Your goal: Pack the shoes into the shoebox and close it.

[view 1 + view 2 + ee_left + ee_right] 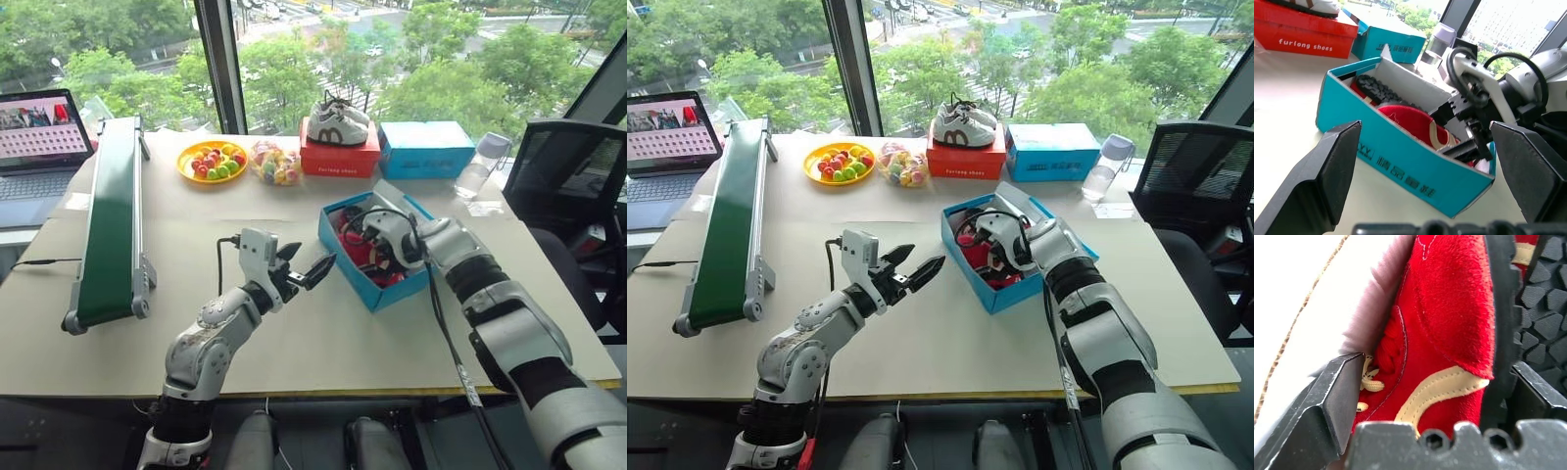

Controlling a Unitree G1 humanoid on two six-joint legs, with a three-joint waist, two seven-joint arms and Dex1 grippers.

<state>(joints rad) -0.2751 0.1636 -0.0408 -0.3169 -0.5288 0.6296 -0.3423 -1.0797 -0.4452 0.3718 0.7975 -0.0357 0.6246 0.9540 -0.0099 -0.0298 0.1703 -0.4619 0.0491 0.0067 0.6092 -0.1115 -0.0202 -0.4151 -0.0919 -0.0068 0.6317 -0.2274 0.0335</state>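
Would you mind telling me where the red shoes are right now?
In the head views, the red shoes lie inside the open blue shoebox right of the table's centre, with the right tool reaching into the box over them.

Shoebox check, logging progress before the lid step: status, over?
Left gripper open, hovering beside the shoebox. Right gripper open inside the box, fingers straddling a red shoe. Shoes in, lid not yet shut.

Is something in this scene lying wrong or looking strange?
Mildly, yes. In the shoebox, one of the red shoes lies on its side and the other shows its black treaded sole, so the pair is not flat. The right gripper, open, is inside the box. Nothing looks spilled or damaged.
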